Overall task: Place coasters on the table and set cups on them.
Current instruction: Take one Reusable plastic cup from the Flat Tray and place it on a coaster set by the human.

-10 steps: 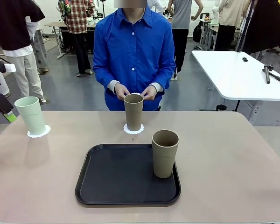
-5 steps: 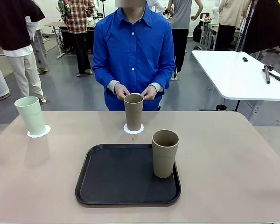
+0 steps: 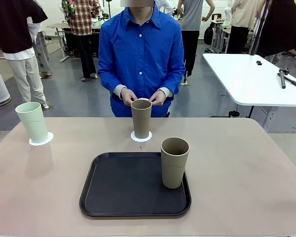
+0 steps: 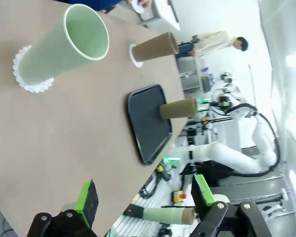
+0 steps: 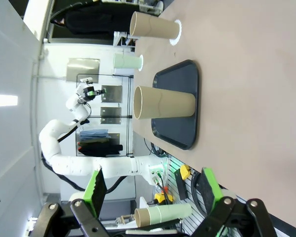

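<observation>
A mint green cup stands on a lacy white coaster at the table's far left. A tan cup stands on a second coaster in front of the person. The other tan cup stands upright on the black tray. The person's hands meet behind the middle cup, with a bit of white between them. My left gripper is open and empty off the table's left end, facing the mint cup. My right gripper is open and empty, facing the tray cup.
The tray sits at the near middle of the table. A white table stands behind at the right, and several people stand farther off. Bare tabletop lies left and right of the tray.
My left arm, seen at the front view's left edge a second ago, has drawn back out of that view. The cups, coasters and the person's hands have not moved.
</observation>
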`<state>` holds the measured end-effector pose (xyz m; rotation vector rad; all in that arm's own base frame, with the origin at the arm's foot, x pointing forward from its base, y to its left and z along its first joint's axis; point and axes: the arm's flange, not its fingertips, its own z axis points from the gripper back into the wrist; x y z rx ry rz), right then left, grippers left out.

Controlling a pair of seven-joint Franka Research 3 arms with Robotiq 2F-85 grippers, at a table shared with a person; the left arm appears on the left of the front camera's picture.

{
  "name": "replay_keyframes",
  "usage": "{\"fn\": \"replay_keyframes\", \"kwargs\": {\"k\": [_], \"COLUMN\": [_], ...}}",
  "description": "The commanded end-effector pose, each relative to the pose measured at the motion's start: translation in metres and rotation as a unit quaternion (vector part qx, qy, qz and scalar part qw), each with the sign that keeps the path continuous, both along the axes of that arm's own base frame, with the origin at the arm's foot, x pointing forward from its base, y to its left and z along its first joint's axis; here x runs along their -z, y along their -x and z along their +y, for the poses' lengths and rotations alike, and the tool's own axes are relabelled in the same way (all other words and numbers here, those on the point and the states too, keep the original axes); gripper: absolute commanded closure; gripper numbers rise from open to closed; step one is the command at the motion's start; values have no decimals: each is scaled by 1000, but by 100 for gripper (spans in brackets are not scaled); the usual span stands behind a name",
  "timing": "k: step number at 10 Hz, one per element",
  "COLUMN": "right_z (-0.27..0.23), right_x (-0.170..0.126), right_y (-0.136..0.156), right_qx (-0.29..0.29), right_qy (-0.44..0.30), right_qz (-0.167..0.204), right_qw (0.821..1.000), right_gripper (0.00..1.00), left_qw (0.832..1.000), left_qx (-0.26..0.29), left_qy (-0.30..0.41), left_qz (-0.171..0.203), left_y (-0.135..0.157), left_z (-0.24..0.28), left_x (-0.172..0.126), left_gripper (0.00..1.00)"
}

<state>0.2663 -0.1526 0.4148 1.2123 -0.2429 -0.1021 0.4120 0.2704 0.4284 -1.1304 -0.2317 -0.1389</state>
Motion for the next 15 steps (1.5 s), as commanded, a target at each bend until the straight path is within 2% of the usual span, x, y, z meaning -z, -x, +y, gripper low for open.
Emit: {"fn": "replay_keyframes", "kwargs": {"k": [1,5,7,10,12,13,15], "right_z": [1,1,1,1,1,1,1], "right_x": [1,1,1,1,1,1,1], "right_y": [1,1,1,1,1,1,1], "right_qx": [0,0,0,0,0,0,0], "right_qy": [-7,-7,-7,-7,-7,-7,-7], "right_qz": [-6,-6,-6,-6,-6,-6,-6], "right_qw": [1000,1000,1000,1000,1000,1000,1000], "right_gripper": [0,0,0,0,0,0,0], "left_qw": [999,995,994,994,996,995,995], "left_qx": [-7,-19,1,6,3,5,5], "left_qy": [45,87,96,95,80,89,89], "left_qz": [9,39,54,58,37,51,51], "left_y": [-10,-10,-14,-16,-5,-12,-12], "left_z": [31,65,74,82,80,78,78], "left_x": [5,13,16,18,16,25,25], "left_gripper": [0,0,0,0,0,0,0]}}
